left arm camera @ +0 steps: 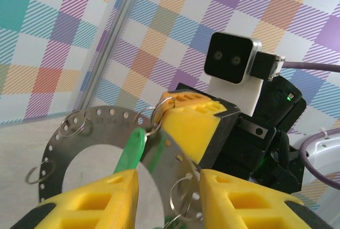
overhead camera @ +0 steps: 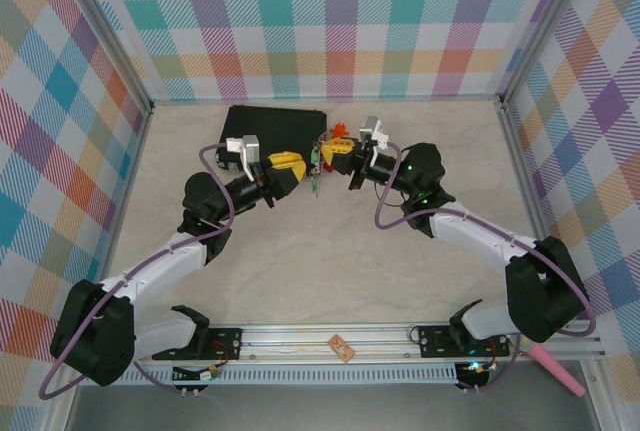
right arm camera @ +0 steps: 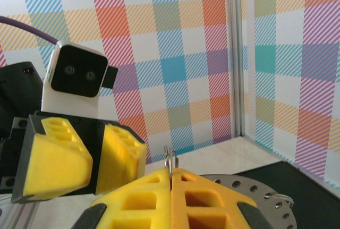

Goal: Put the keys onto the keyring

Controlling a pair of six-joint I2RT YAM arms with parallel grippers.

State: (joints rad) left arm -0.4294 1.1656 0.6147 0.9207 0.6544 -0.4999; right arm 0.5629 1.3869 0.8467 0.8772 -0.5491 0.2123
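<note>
- My right fingers (right arm camera: 139,200) are pressed flat together, nipping a small wire loop (right arm camera: 170,158) that sticks up from the seam between them.
- My left fingers (left arm camera: 90,202) stand a little apart. A green tag (left arm camera: 129,153) and a stretch of the keyring (left arm camera: 106,130) lie beyond their tips, and the pads press on nothing.
- The keyring is a flat grey disc with small holes round its rim. It sits up off the bench (overhead camera: 330,271) between the two sets of fingers, with a few more wire loops hanging from its holes.
- From above, the keys (overhead camera: 316,179) dangle with their green tags right where the two fingertips nearly meet.
- Just behind them a black case (overhead camera: 270,123) lies flat on the bench, with red and orange pieces (overhead camera: 340,132) at its right end.
- At the near rail I see a small brown item (overhead camera: 342,348), and a pink stick (overhead camera: 557,369) lies off to the right.
</note>
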